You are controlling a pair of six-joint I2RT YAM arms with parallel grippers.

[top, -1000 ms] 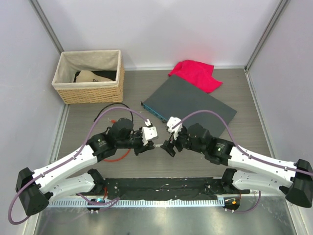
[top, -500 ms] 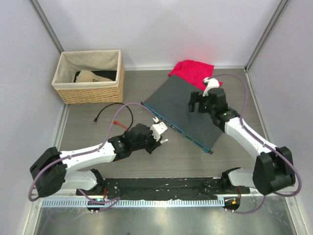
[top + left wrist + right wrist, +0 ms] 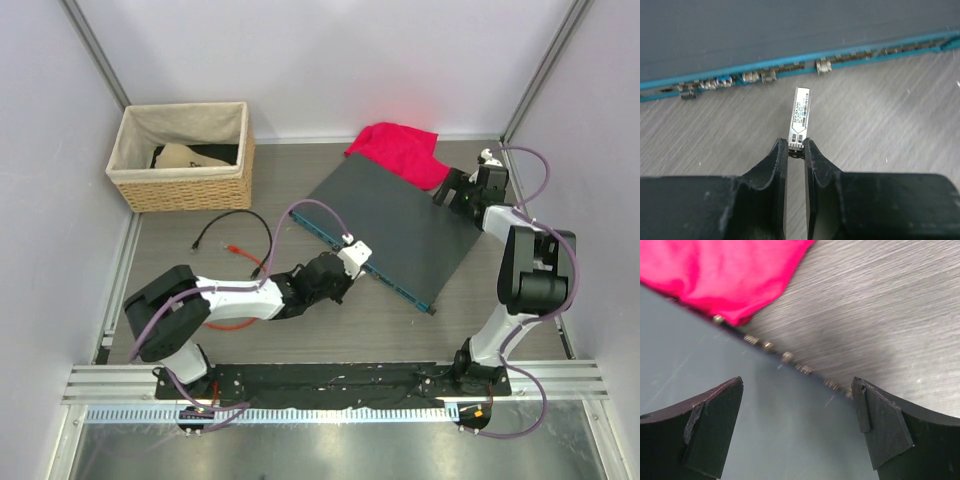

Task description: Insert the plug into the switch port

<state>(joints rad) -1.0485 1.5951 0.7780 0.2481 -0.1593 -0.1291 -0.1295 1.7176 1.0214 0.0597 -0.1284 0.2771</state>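
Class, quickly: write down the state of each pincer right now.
Left pincer: closed on the plug.
Right pincer: open, holding nothing.

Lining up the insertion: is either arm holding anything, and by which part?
The left gripper pinches the small silver rectangular metal plug by its rear end between its jaws; the tip is free. The right gripper, jaws open, holds nothing.

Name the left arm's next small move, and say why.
Probably ease the plug straight forward: the left fingers pinch its rear end, its tip faces the switch port row, and a strip of table lies between them.
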